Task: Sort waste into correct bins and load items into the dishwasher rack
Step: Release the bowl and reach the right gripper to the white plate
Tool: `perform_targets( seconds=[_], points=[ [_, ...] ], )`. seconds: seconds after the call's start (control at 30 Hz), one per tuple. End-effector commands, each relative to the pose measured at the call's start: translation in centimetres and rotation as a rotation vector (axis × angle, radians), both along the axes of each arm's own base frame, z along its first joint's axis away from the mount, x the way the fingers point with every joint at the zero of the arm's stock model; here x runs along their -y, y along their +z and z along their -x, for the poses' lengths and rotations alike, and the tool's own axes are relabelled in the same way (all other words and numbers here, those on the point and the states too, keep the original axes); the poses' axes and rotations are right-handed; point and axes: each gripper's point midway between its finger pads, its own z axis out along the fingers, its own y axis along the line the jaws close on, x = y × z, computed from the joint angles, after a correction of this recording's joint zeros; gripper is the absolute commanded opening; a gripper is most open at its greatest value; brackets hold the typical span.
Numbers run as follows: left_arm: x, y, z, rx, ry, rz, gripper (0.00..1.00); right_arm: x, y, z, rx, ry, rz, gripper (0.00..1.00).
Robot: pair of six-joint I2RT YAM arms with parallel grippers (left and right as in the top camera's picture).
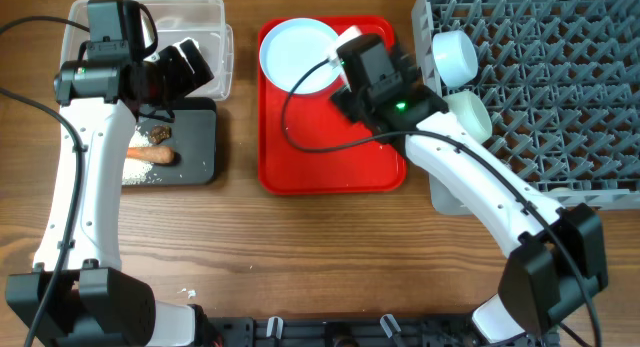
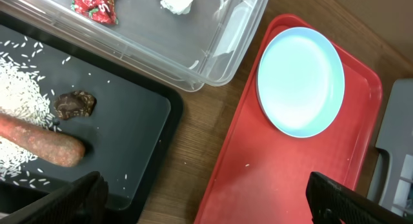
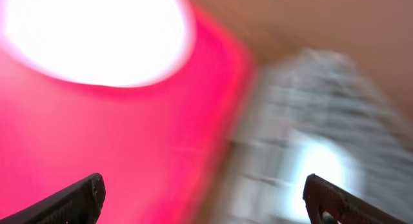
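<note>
Left end effector point(image 1: 185, 67), spread and empty, hangs at upper left over the edge of the tub point(image 1: 205, 12), which holds the wrapper point(image 2: 95, 6), its print too small to read, and the tissue point(image 2: 175, 0). Carrot point(image 2: 45, 143), rice point(image 2: 19, 101) and scrap point(image 2: 74, 104) lie in the black tray point(image 2: 129, 133). Right end effector point(image 1: 348, 49), spread, hangs beside the plate point(image 1: 290, 52) on the red tray point(image 1: 330, 167). Two bowls point(image 1: 455, 55) sit at the left edge of the rack point(image 1: 560, 77).

One plate point(image 1: 295, 52), two bowls point(image 1: 455, 55) point(image 1: 468, 115), one carrot point(image 2: 39, 141), one wrapper point(image 2: 95, 6), one tissue point(image 2: 175, 0), one scrap point(image 2: 74, 104), one rack point(image 1: 560, 77).
</note>
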Motion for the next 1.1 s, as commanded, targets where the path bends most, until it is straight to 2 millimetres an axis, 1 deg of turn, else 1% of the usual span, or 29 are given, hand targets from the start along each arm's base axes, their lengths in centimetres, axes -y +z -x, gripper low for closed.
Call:
perform_targets(
  seconds=[0.0, 0.07, 0.13, 0.2, 0.23, 0.27, 0.33, 0.37, 0.43, 0.47, 0.5, 0.57, 0.6, 0.63, 0.7, 0.73, 0.77, 0.8, 0.87, 0.9, 0.93, 0.97, 1.0, 1.07],
  points=[
    [-0.2, -0.3, 0.0, -0.006, -0.007, -0.015, 1.0, -8.9, -0.8, 6.1, -0.39, 0.195, -0.548, 1.0],
    [-0.2, -0.3, 0.0, -0.006, -0.007, -0.016, 1.0, -10.7, 0.1, 8.1, -0.486, 0.281, -0.652, 1.0],
    [-0.2, -0.3, 0.0, -0.006, -0.007, -0.015, 1.0, -11.4, 0.7, 9.1, -0.546, 0.301, -0.714, 1.0],
    [-0.2, -0.3, 0.0, -0.006, -0.007, -0.015, 1.0, -10.6, 0.2, 8.1, -0.542, 0.196, -0.718, 1.0],
    [-0.2, -0.3, 0.0, -0.006, -0.007, -0.015, 1.0, -10.0, 0.1, 7.1, -0.543, 0.096, -0.746, 1.0],
    [-0.2, -0.3, 0.0, -0.006, -0.007, -0.015, 1.0, -9.8, 0.4, 6.7, -0.543, 0.072, -0.771, 1.0],
    [-0.2, -0.3, 0.0, -0.006, -0.006, -0.015, 1.0, -9.5, 1.5, 5.9, -0.539, 0.08, -0.814, 1.0],
    [-0.2, -0.3, 0.0, -0.006, -0.007, -0.015, 1.0, -9.1, 2.1, 5.2, -0.535, 0.044, -0.838, 1.0],
    [-0.2, -0.3, 0.0, -0.006, -0.007, -0.016, 1.0, -8.0, 3.4, 3.2, -0.514, -0.033, -0.871, 1.0],
    [-0.2, -0.3, 0.0, -0.006, -0.007, -0.016, 1.0, -7.7, 3.8, 2.5, -0.505, -0.058, -0.875, 1.0],
    [-0.2, -0.3, 0.0, -0.006, -0.007, -0.015, 1.0, -7.2, 4.2, 1.0, -0.483, -0.093, -0.872, 1.0],
    [-0.2, -0.3, 0.0, -0.006, -0.007, -0.015, 1.0, -6.4, 4.1, -1.2, -0.452, -0.16, -0.849, 1.0],
    [-0.2, -0.3, 0.0, -0.006, -0.007, -0.016, 1.0, -6.2, 3.4, -2.6, -0.438, -0.198, -0.828, 1.0],
    [-0.2, -0.3, 0.0, -0.006, -0.007, -0.015, 1.0, -6.1, 2.7, -3.7, -0.44, -0.233, -0.822, 1.0],
    [-0.2, -0.3, 0.0, -0.006, -0.007, -0.016, 1.0, -6.5, 0.9, -5.2, -0.459, -0.274, -0.824, 1.0],
    [-0.2, -0.3, 0.0, -0.006, -0.007, -0.016, 1.0, -7.2, -0.3, -5.9, -0.484, -0.276, -0.837, 1.0],
    [-0.2, -0.3, 0.0, -0.006, -0.007, -0.016, 1.0, -8.5, -2.5, -6.5, -0.542, -0.263, -0.876, 1.0],
    [-0.2, -0.3, 0.0, -0.006, -0.007, -0.016, 1.0, -9.0, -3.3, -6.6, -0.565, -0.259, -0.89, 1.0],
    [-0.2, -0.3, 0.0, -0.006, -0.007, -0.016, 1.0, -9.3, -6.0, -6.8, -0.607, -0.273, -0.884, 1.0],
    [-0.2, -0.3, 0.0, -0.006, -0.007, -0.016, 1.0, -9.1, -7.1, -6.9, -0.613, -0.305, -0.875, 1.0],
    [-0.2, -0.3, 0.0, -0.006, -0.007, -0.016, 1.0, -8.2, -8.8, -7.4, -0.61, -0.398, -0.856, 1.0],
    [-0.2, -0.3, 0.0, -0.006, -0.007, -0.015, 1.0, -7.7, -9.5, -7.6, -0.599, -0.438, -0.841, 1.0],
    [-0.2, -0.3, 0.0, -0.006, -0.007, -0.016, 1.0, -7.2, -10.3, -7.9, -0.579, -0.474, -0.82, 0.96],
    [-0.2, -0.3, 0.0, -0.006, -0.007, -0.016, 1.0, -5.8, -11.4, -8.5, -0.537, -0.567, -0.784, 0.81]
  ],
)
